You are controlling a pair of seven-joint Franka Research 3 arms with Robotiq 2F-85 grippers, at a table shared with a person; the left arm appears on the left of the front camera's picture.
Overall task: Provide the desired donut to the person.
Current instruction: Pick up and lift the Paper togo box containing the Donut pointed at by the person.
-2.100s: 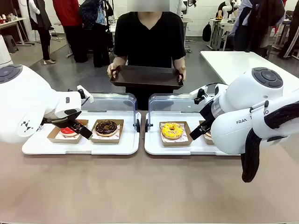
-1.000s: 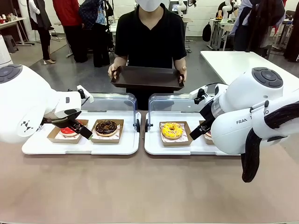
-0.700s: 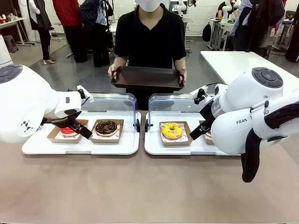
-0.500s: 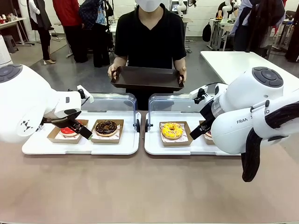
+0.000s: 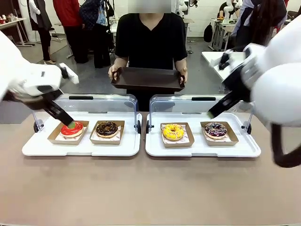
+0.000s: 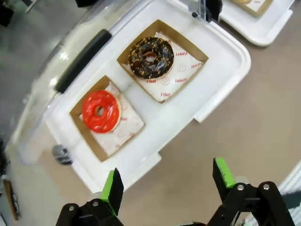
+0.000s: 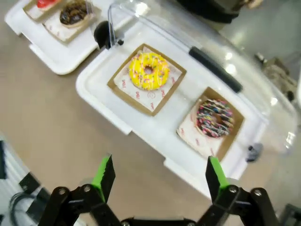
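Each in a brown paper box, a red donut (image 5: pixel 71 128) and a chocolate donut (image 5: pixel 107 127) lie on the left white tray (image 5: pixel 80 147). A yellow sprinkled donut (image 5: pixel 173 131) and a dark sprinkled donut (image 5: pixel 216 129) lie on the right white tray (image 5: pixel 202 149). The person (image 5: pixel 150 37) stands across the table holding a dark brown tray (image 5: pixel 146 77) with both hands. My left gripper (image 5: pixel 68 122) hangs open above the red donut (image 6: pixel 100 111), with the chocolate donut (image 6: pixel 151 56) beside it. My right gripper (image 5: pixel 212 113) hangs open above the right tray, over the yellow donut (image 7: pixel 149 70) and the dark sprinkled one (image 7: pixel 215 117).
Clear hinged lids (image 5: pixel 104 102) stand open behind both white trays. A black handle (image 5: pixel 138 125) sits on the top edge of each lid. Bare brown tabletop (image 5: pixel 150 188) stretches along the near side. Other people stand far behind.
Both arms have lifted up and back from low over the trays. The dark sprinkled donut, hidden before by the right arm, now shows. The person holds the brown tray as before.
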